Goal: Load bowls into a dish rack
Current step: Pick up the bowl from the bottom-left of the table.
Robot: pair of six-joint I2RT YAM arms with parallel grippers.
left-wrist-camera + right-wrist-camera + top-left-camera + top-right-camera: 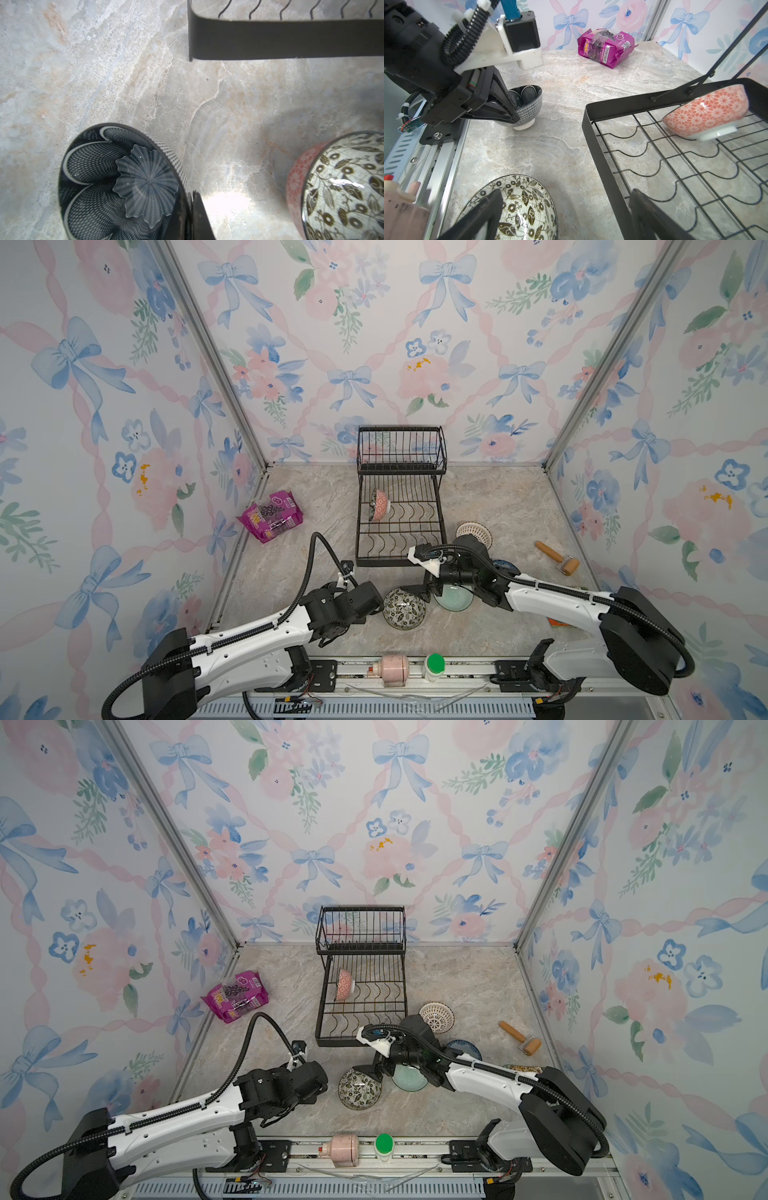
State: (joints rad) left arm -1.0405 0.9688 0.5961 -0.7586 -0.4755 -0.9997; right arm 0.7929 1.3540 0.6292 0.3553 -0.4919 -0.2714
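Dark blue petal-patterned ceramic bowl (527, 99) is held tilted over the marble tabletop (560, 145) near the black wire dish rack (602, 124). The left gripper (513, 117) pinches its rim. Only the wrist views show this grip; in both top views the arm hides it. The right gripper (566, 193) gapes wide beside a black-and-cream floral bowl (521, 207). A pink-red patterned bowl (380, 506) leans in the rack's slotted tier.

One bowl (379, 504) in the dish rack (399, 562), another bowl (404, 609) on the table (270, 572) before it
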